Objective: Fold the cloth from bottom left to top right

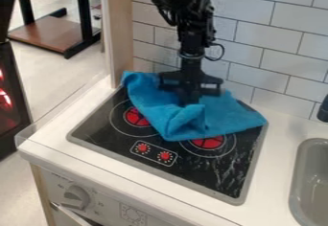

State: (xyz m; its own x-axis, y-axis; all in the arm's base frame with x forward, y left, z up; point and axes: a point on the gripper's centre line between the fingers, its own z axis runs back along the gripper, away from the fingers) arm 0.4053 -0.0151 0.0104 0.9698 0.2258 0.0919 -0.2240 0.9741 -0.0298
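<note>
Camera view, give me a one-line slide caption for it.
A black robot arm's claw meets a rumpled blue cloth draped over a toy stove.

There is one cloth [224,117], one stovetop [192,171], one sink [298,175].

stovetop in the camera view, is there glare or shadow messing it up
Camera view: pale streaks, possibly glare, on the right part of the stovetop, with its red knobs still readable; darker shading in the folds of the blue cloth; no harsh glare on the wall tiles.

The blue cloth [227,116] lies rumpled and partly folded across the black stovetop [179,166].
</note>
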